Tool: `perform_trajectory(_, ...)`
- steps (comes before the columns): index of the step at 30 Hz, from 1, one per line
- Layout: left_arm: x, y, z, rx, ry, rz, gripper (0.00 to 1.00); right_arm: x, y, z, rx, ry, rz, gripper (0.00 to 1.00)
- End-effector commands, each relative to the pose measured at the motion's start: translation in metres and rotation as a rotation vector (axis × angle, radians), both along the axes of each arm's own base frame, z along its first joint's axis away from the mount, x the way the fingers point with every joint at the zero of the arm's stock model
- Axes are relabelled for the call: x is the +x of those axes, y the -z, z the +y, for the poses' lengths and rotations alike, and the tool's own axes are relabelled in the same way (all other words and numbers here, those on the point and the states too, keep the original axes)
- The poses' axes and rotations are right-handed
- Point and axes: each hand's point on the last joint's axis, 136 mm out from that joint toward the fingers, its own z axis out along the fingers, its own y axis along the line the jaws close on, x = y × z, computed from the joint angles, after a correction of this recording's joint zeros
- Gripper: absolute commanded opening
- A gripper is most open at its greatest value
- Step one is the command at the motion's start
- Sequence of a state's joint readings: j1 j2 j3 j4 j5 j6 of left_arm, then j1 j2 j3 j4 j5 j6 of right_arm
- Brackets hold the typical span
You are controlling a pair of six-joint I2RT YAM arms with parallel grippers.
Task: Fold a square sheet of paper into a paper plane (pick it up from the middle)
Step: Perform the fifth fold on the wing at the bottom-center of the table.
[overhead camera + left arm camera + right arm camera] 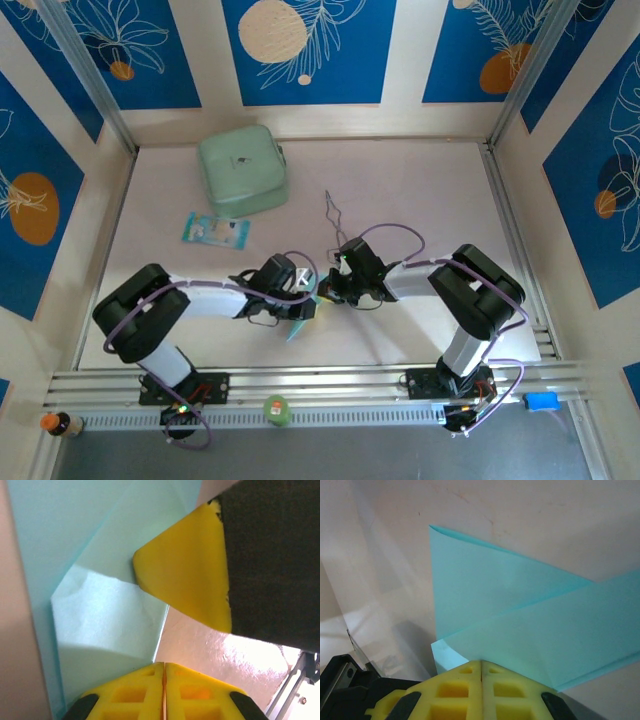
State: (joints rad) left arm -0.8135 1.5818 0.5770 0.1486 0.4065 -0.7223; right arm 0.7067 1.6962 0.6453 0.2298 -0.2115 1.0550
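The cyan square sheet of paper (299, 327) lies folded into overlapping angled layers near the table's front middle, mostly covered by both grippers. Whether it has the paper plane's shape I cannot tell. My left gripper (312, 300) is shut; in the left wrist view its tips (164, 666) sit at the edge of a raised pale flap of the paper (100, 610), with nothing seen between them. My right gripper (330, 286) is shut too. Its fingertips (481, 662) rest against the folded paper (485, 585), and one of its yellow fingers (185, 580) touches a fold.
A mint-green case (243, 170) stands at the back left, with a small blue-and-white packet (215, 230) in front of it. Thin metal tongs (333, 212) lie just beyond the grippers. A green object (276, 408) sits on the front rail.
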Motion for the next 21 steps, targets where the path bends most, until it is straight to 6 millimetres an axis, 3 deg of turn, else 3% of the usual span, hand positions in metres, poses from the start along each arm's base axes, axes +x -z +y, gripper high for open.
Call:
perform_trajectory(1,-0.026,0.025,0.034,0.114,0.012,0.068,0.10,-0.015,0.030,-0.030,-0.139,0.038,0.074,0.02)
perform_trajectory(7,-0.036,0.010,0.038,0.074,0.029,0.062,0.14,-0.014,0.031,-0.030,-0.139,0.039,0.075,0.02)
perform_trajectory(14,-0.052,0.015,0.065,0.154,0.004,0.084,0.12,-0.014,0.030,-0.029,-0.132,0.036,0.072,0.02)
perform_trajectory(21,-0.031,-0.023,0.061,0.053,-0.074,-0.068,0.13,-0.009,0.017,-0.018,-0.094,-0.003,0.040,0.03)
